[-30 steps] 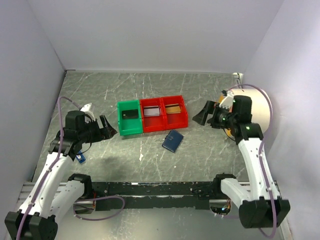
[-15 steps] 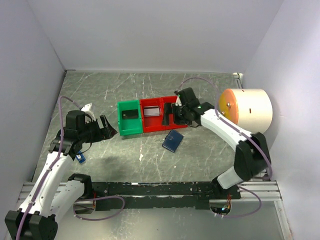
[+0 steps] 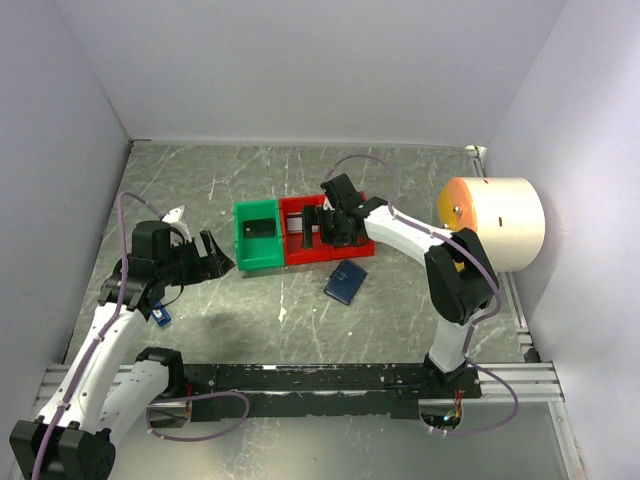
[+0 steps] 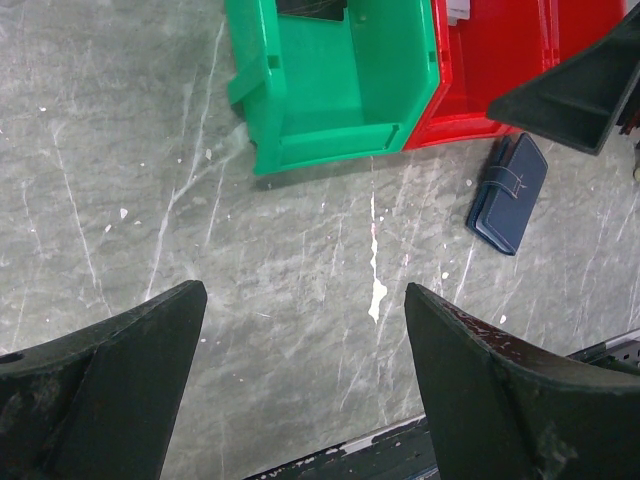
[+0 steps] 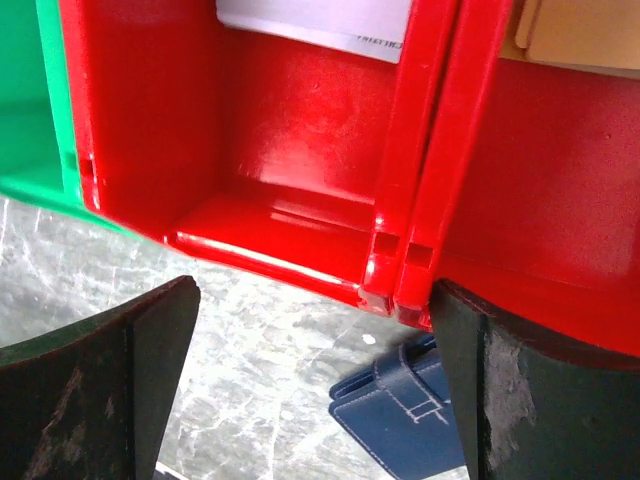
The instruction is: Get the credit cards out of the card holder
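Holder [image 3: 345,282] lies closed at 5 o'clock of red bins [image 3: 305,252]. Right gripper [image 5: 315,300] hangs over the bins, fingers apart. Left gripper [image 4: 305,300] is also spread. Grey card [image 5: 315,20] print is unreadable.

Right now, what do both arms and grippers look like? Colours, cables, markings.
The two match. The left arm and right arm have white link shells with black joint housings and bases. A thin lilac cable loops loosely outside each arm. The left gripper and right gripper are all black, with broad wedge-shaped fingers showing pale scuffs. No logos or labels are legible.
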